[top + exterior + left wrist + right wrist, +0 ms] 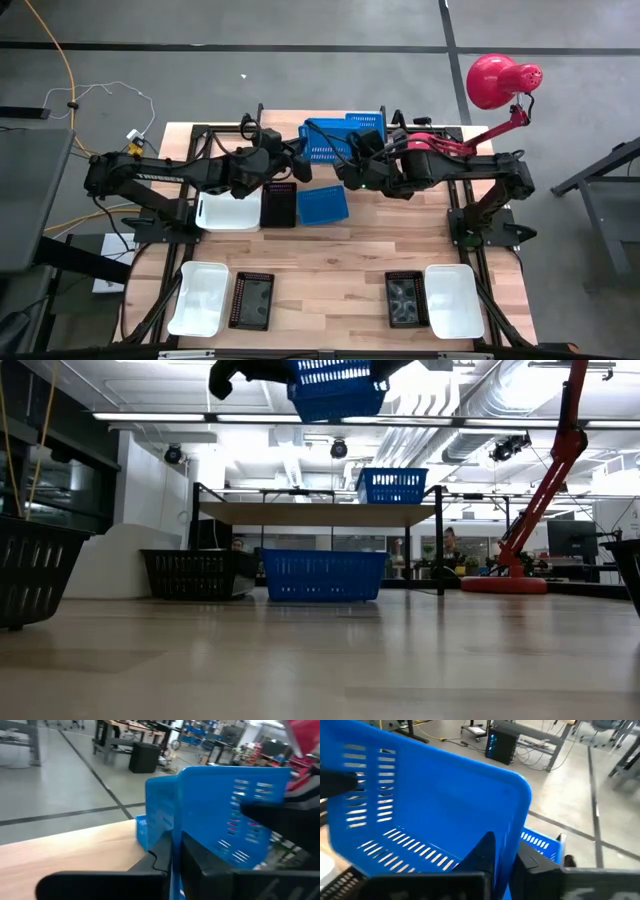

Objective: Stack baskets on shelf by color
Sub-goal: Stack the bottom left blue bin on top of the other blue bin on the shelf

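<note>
A bright blue basket (322, 143) is held in the air between both grippers, above the far middle of the table; in the low view it shows at the top (337, 385), above the shelf (300, 513). My left gripper (297, 150) is shut on its left end and my right gripper (358, 150) on its right end. A second blue basket (392, 485) rests by its bottom on the shelf's plank. A third blue basket (322, 575) stands on the table below the shelf. My left gripper pinches the basket's left end wall (174, 815) between its two fingers, one on each face of the wall. It comes level from the table's left. The basket is lifted clear. My right gripper pinches the basket's right end wall (514, 827), one finger (481, 851) inside the basket and one outside. It comes level from the table's right. The basket hangs clear of the shelf, its open side up.
A black basket (279, 205) and a white basket (228, 212) stand left of the table's blue one. Two white baskets (197, 297) (455, 298) and two black ones (250, 300) (404, 298) line the near edge. A red lamp (495, 85) stands at the far right.
</note>
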Controlling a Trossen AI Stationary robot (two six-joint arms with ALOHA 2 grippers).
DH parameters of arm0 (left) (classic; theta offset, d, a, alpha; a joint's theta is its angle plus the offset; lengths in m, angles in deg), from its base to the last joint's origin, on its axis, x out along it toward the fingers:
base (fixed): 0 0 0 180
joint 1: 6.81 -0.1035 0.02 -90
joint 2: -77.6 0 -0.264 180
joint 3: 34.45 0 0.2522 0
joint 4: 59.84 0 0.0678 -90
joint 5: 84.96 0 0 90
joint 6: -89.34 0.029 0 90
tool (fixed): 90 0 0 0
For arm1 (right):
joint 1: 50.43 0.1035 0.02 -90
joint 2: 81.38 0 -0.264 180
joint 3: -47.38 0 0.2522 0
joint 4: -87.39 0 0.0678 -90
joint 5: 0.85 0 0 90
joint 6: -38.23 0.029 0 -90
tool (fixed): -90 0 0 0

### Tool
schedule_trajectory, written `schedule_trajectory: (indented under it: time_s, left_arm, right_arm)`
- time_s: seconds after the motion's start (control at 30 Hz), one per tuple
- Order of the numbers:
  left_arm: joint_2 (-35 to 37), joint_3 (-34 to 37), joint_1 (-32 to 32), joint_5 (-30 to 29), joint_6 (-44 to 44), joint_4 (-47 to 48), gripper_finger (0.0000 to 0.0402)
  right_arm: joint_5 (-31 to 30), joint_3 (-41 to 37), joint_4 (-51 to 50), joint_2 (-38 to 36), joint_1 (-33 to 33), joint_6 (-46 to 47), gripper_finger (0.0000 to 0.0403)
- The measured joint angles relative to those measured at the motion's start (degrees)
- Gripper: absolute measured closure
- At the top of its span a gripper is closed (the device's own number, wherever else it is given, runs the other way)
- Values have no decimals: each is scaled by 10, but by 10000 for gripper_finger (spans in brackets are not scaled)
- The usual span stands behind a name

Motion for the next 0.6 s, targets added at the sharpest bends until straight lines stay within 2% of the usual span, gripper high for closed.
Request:
schedule_trajectory:
  time_s: [0.1,0.2,0.37,0.47,0.6]
  left_arm:
    - [0,0,0,44,6,-17,373]
    - [0,0,0,112,18,-22,345]
    - [13,0,0,226,16,-17,292]
    - [36,0,-1,303,3,-16,268]
    - [83,0,-1,406,20,-17,252]
  right_arm:
    - [-5,0,-32,-11,-4,-3,397]
    - [-4,0,-69,-33,-17,-11,399]
    - [8,0,-94,-87,-54,-123,402]
    - [84,0,-92,-111,-96,-269,403]
    - [223,0,-85,-121,-163,-476,403]
